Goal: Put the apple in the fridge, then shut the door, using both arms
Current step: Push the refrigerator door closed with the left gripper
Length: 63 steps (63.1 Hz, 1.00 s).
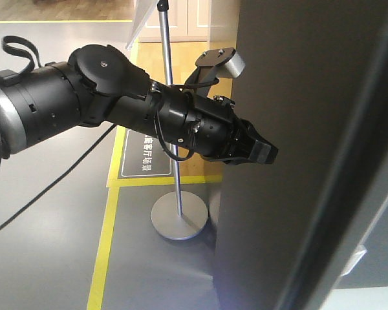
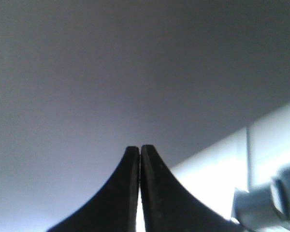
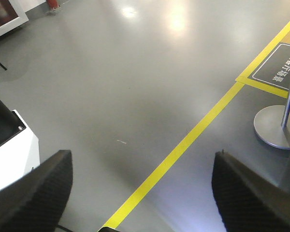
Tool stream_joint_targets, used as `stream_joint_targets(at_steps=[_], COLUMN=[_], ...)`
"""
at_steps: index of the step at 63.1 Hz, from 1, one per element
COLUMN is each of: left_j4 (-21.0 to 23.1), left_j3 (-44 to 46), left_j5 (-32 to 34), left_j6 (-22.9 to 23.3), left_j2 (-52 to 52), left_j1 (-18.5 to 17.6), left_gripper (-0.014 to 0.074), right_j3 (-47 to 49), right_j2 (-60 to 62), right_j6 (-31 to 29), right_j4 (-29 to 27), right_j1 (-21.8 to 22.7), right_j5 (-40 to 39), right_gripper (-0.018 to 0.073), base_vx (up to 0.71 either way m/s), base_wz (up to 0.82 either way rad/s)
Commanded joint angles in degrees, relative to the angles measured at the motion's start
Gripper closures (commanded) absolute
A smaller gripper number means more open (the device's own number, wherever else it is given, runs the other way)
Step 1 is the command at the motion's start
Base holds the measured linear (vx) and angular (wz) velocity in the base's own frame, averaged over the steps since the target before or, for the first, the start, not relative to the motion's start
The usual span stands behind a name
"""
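Door (image 1: 297, 97) stands tall, grey front straight ahead of left pincer (image 1: 266, 152), tip on it or nearly so. That pincer pinched tight, holding nothing. Right pincer (image 3: 142, 166) wide, bare, over floor (image 3: 135, 72), farther off. Apple not seen, maybe inside fridge.

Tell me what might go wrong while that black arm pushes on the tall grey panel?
The left gripper is shut, so only its narrow tip seems to meet the smooth door; it may slip sideways rather than push. The metal stand sits close beside the door's edge and below the arm, so either could knock it. The apple is in no view, so whether it is inside cannot be checked.
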<state>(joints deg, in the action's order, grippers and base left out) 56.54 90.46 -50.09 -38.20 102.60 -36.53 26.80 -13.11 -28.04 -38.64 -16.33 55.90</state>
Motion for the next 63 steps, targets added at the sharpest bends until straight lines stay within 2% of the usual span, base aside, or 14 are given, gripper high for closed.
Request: stream_joint_targets(at_steps=[1, 4, 16, 25, 38, 42, 49, 53, 57, 63], left_j4=[1.66, -0.95, -20.14, -30.67, -40.27, -43.79, -51.63, -53.85, -55.44, -55.28], left_j3=[1.65, 1.65, 0.92, -5.10, -16.94, -19.72, -24.75, -26.47, -28.09, -30.41], left_j5=[0.23, 0.54, 1.49, 5.70, 11.82, 12.70, 13.54, 13.83, 14.18, 14.83], left_j6=[0.95, 2.42, 15.14, 21.48, 27.02, 29.88, 37.58, 40.36, 41.12, 41.50], left_j2=[-3.09, -3.57, -7.94, -14.60, -24.93, -27.50, -31.49, -33.11, -34.75, -36.42], left_j1=[-0.12, -0.12, -0.12, -0.12, 0.09, 0.09, 0.09, 0.09, 0.17, 2.25], left_gripper=[0.0603, 0.0603, 0.0603, 0.0603, 0.0603, 0.0603, 0.0603, 0.0603, 0.0603, 0.0603], right_j3=[1.34, 1.34, 1.34, 1.34, 1.34, 1.34, 1.34, 1.34, 1.34, 1.34], right_j2=[-0.65, -0.65, -0.65, -0.65, -0.65, -0.65, -0.65, -0.65, -0.65, -0.65], right_j6=[-0.11, -0.11, -0.11, -0.11, -0.11, -0.11, -0.11, -0.11, -0.11, -0.11], right_j4=[-2.36, -2.36, -2.36, -2.36, -2.36, -2.36, -2.36, -2.36, -2.58, -2.71], right_j1=[0.21, 0.21, 0.21, 0.21, 0.21, 0.21, 0.21, 0.21, 0.21, 0.21], right_j5=[-2.82, -2.82, -2.82, -2.82, -2.82, -2.82, -2.82, -2.82, -2.82, -2.82], right_gripper=[-0.0017, -0.0017, -0.0017, -0.0017, -0.0017, -0.0017, -0.0017, -0.0017, -0.0017, -0.0017], base_vx=[0.00, 0.00, 0.00, 0.00, 0.00, 0.00, 0.00, 0.00, 0.00, 0.00], base_wz=[0.00, 0.00, 0.00, 0.00, 0.00, 0.00, 0.00, 0.00, 0.00, 0.00])
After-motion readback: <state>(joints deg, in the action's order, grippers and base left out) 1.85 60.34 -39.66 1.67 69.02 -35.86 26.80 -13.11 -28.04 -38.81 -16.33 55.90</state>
